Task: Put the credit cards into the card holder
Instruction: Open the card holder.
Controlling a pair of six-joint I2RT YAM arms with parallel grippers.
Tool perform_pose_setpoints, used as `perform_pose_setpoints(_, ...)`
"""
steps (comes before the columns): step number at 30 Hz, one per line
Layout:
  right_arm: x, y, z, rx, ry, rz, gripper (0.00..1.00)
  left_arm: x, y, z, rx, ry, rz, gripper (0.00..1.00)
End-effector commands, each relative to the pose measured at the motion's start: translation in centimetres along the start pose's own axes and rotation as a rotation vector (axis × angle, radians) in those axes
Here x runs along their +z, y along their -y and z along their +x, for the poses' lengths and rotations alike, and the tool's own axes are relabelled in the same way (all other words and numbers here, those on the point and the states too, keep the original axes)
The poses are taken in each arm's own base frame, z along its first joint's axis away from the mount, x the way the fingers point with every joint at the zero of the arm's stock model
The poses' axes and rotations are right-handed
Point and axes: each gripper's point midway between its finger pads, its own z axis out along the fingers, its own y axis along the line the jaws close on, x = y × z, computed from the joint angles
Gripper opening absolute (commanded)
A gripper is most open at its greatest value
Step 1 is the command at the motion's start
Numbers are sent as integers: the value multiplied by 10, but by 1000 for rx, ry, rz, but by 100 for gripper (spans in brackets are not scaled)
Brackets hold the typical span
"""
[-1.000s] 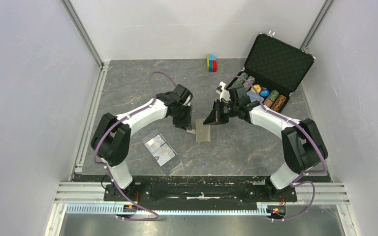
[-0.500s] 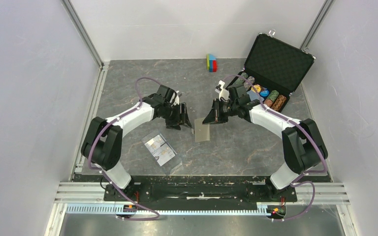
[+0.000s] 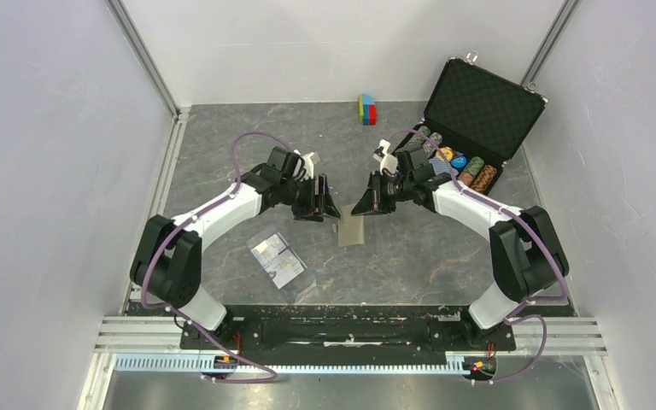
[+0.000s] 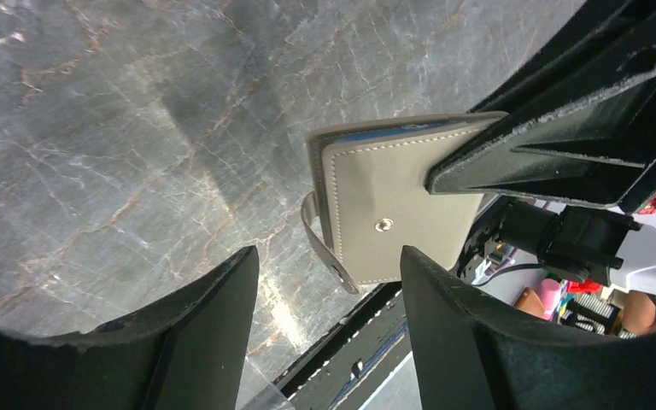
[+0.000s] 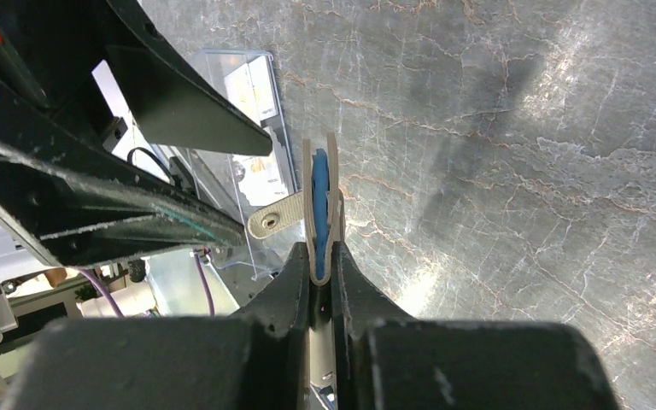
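The right gripper [image 5: 323, 260] was clamped on the taupe folding card holder [image 4: 384, 213] at mid-table. The left gripper [image 3: 323, 207] stood with jaws apart just beside it. The pale plastic credit cards [image 3: 278, 259] lay apart on the grey marbled table [image 3: 410, 265].

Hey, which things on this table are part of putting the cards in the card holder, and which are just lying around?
For the job: card holder, pinched in the right tool; credit cards inside their clear case; open left tool.
Lying about: black chip case; poker chips; coloured blocks.
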Motion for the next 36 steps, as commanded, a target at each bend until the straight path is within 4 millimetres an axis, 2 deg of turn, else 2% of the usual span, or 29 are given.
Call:
perform_pose_setpoints(1,-4,-14,-11,-33,18,-35,0,-5,20,4,36,-5,54,67)
perform_pose_setpoints(6,-4,-14,-12,-34,21,-34,0,3,9,23,50,-61,3,59)
perform_pose_setpoints(10,-5,-15,-11,-36,20,-36,0,8,-1,30,43,-82,-26,42)
perform_pose_setpoints(13,-6,-15,-11,-36,19,-37,0,12,-6,31,37,-89,-41,35)
perform_pose_setpoints(21,-7,-17,-11,-41,23,-39,0,18,-7,30,32,-89,-29,23)
perform_pose_setpoints(27,-9,-19,-12,-49,28,-44,0,19,-7,29,33,-88,-28,23)
perform_pose_setpoints(29,-9,-19,-12,-54,29,-48,0,19,-5,28,40,-85,-23,8)
perform_pose_setpoints(30,-9,-20,-12,-62,32,-51,0,17,-3,25,52,-80,-19,3)
perform_pose_setpoints(31,-10,-21,-13,-72,35,-52,0,14,-1,23,66,-74,-21,2)
perform_pose_setpoints(32,-12,-22,-14,-86,41,-55,5,10,3,18,87,-60,-19,2)
perform_pose_setpoints(36,-27,-29,-30,-171,112,-49,45,-22,22,-9,250,29,-39,2)
